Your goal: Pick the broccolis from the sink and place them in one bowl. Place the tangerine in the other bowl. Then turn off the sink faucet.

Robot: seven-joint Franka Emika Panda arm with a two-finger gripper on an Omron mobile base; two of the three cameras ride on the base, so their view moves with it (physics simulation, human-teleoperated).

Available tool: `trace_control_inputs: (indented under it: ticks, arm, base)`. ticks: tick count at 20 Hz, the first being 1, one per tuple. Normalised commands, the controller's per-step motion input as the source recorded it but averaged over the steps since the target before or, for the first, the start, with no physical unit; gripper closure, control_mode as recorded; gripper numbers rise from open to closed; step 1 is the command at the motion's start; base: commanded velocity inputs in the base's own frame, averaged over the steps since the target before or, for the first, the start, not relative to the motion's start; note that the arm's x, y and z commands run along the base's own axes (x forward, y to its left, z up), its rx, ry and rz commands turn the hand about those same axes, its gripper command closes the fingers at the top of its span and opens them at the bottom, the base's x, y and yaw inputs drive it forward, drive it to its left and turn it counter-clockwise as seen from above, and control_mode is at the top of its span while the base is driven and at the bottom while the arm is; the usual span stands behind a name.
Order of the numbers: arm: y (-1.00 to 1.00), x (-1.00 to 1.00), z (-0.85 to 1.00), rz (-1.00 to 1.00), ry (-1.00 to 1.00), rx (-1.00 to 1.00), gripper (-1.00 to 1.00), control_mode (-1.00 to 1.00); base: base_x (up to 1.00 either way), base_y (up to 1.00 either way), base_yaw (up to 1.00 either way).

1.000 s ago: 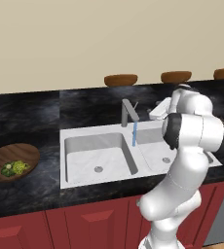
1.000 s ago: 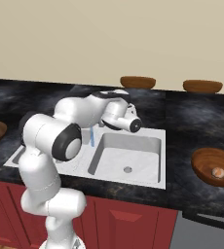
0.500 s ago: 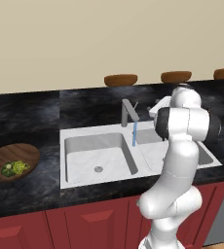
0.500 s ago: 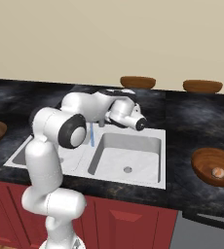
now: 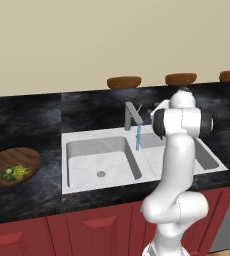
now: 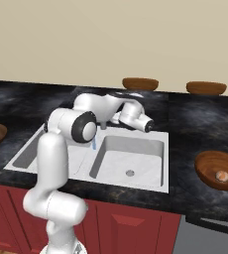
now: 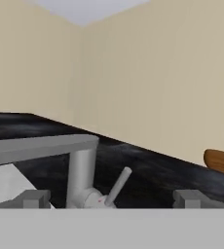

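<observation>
The grey sink faucet [image 7: 80,174] stands right in front of my gripper [image 7: 111,199], its spout [image 7: 41,146] reaching left and its thin lever handle [image 7: 118,185] tilted up to the right, in line with the gap between the open, empty fingers. From the right base my gripper [image 6: 147,125] hovers over the white sink [image 6: 131,156] by its back rim. Water [image 5: 138,138] runs from the faucet [image 5: 132,116]. The broccolis [image 5: 14,172] lie in the wide bowl [image 5: 29,159] at the left. The tangerine [image 6: 222,175] sits in the other bowl [image 6: 210,163] at the right.
Brown stool tops show behind the back edge of the black counter [image 5: 92,107]. My own arm [image 5: 177,150] rises in front of the sink's right basin. Red cabinets [image 6: 136,223] run below the counter.
The arm's elbow has swung up so the arm stands more upright. The hand has shifted slightly right near the faucet. The gripper stays open.
</observation>
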Motion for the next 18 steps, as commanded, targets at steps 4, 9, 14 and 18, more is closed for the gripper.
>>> trace_control_inputs:
  ticks: [4,9,14,18]
  arm:
    - [0.01,0.41,-0.09,0.04,0.00,0.06,-1.00,-1.00]
    - [0.22,0.33,-0.04,0.00,0.00,0.04,-1.00,-1.00]
    - [0.25,0.17,-0.17,0.00,0.00,0.00,-1.00,-1.00]
    - [0.03,0.18,-0.13,0.00,0.00,0.00,-1.00,-1.00]
  base:
    - [0.00,0.00,0.00]
    - [0.00,0.00,0.00]
    - [0.00,0.00,0.00]
    - [0.00,0.00,0.00]
